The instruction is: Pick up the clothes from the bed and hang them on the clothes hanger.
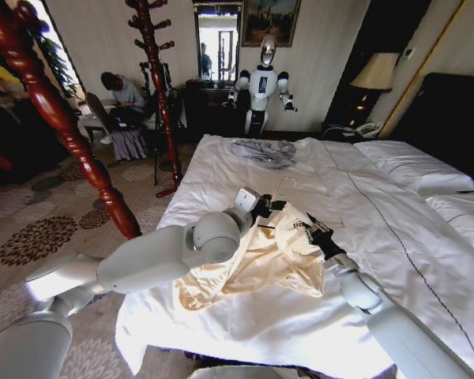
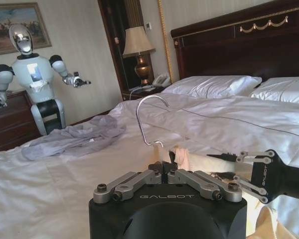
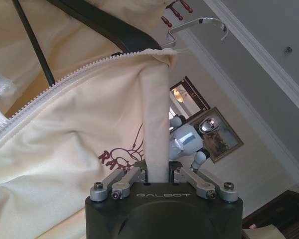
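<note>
The cream-yellow clothes (image 1: 261, 264) lie bunched on the white bed (image 1: 403, 229), partly draped over the black clothes hanger (image 3: 104, 22). The hanger's silver hook (image 2: 149, 112) stands up above the fabric. My left gripper (image 1: 261, 208) reaches in from the bed's left side and is shut at the base of that hook (image 2: 165, 168). My right gripper (image 1: 310, 229) comes from the near right and is shut on a fold of the cream fabric (image 3: 157, 149) by the zipper edge. Most of the hanger's frame is hidden under the cloth.
A grey-blue garment (image 1: 262, 151) lies farther up the bed. The reddish wooden coat stand (image 1: 154, 79) rises left of the bed, with another turned post (image 1: 59, 118) close by. Pillows (image 1: 415, 166), a lamp (image 1: 375, 71) and a white robot (image 1: 262, 83) stand beyond.
</note>
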`<state>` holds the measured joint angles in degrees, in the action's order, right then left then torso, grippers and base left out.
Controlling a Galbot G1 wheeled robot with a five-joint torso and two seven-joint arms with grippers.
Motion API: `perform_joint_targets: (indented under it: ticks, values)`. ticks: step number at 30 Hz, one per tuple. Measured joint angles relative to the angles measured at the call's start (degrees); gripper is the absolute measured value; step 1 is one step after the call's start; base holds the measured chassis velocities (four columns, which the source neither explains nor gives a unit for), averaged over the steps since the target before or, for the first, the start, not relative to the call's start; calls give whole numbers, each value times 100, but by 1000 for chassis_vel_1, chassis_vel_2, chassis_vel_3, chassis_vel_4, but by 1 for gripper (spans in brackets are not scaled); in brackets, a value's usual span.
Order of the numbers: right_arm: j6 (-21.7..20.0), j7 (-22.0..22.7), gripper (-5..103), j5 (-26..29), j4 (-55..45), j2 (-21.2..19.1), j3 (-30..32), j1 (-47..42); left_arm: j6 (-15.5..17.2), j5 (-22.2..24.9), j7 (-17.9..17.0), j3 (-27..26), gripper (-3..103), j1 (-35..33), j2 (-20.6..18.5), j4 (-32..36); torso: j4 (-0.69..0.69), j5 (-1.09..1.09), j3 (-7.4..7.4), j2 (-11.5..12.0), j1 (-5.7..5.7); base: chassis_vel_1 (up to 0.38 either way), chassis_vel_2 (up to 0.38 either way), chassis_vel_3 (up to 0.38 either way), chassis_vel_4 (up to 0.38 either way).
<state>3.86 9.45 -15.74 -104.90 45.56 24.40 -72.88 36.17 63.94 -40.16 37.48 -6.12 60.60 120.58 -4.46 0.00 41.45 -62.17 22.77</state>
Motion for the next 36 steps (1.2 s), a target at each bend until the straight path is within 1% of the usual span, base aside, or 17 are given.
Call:
perform_joint_targets:
  ticks: [4,6,10,16,17,18,20,21,22,23,26,28,29,30,31,34,36]
  values:
    - [-37,1,20,5,-106,-4,23,-97,-2,-90,55,22,0,-162,-25,91,0,-1,0,0,0,0,0,0,0]
    - [-49,3,20,15,-160,-4,57,-156,5,-239,77,117,0,-237,-26,151,-1,0,0,0,-1,0,0,0,0]
    - [-49,3,20,19,-205,-3,65,-187,19,-360,98,179,0,-270,-2,171,-1,0,0,0,-1,0,0,0,0]
    - [-55,8,20,10,-317,63,46,-253,100,-386,114,241,0,-269,-21,298,-1,0,0,0,-1,0,0,0,0]
    - [-55,11,20,9,-322,66,47,-258,112,-386,117,245,-2,-273,-41,322,-1,1,0,0,-1,0,0,0,0]
    - [-55,11,20,9,-322,66,47,-258,112,-386,117,245,-2,-273,-41,322,-1,1,0,0,-1,0,0,0,0]
    - [-23,38,20,3,-329,65,77,-278,170,-378,150,243,4,-349,-163,450,-1,0,0,0,-1,0,0,0,0]
    - [-9,45,20,1,-329,63,86,-279,176,-374,170,235,4,-385,-212,502,-1,0,0,0,-1,0,0,0,0]
    - [4,54,20,2,-330,61,96,-280,180,-382,207,220,10,-433,-279,553,0,0,0,0,-1,0,0,0,0]
    - [4,54,20,2,-330,61,96,-280,180,-382,207,220,10,-433,-279,553,0,0,0,0,-1,0,0,0,0]
    - [13,70,20,7,-385,77,101,-279,162,-559,410,171,26,-557,-465,673,0,0,0,0,-1,0,0,0,0]
    - [13,74,20,12,-435,107,87,-279,118,-672,449,155,36,-598,-532,727,0,-1,0,0,-1,0,0,0,0]
    - [13,74,20,12,-435,107,87,-279,118,-672,449,155,36,-598,-532,727,0,-1,0,0,-1,0,0,0,0]
    - [11,75,20,19,-450,117,76,-280,116,-692,456,153,42,-606,-555,779,0,0,0,0,-1,0,0,0,0]
    - [11,75,20,20,-458,123,69,-280,130,-702,458,153,42,-609,-571,827,0,0,0,0,-1,0,0,0,0]
    - [23,75,20,22,-469,126,67,-280,179,-748,492,155,58,-609,-639,957,-1,0,0,0,-1,0,0,0,0]
    - [39,75,20,22,-478,126,68,-280,178,-753,511,140,58,-616,-672,1000,-1,0,0,0,-1,0,0,0,0]
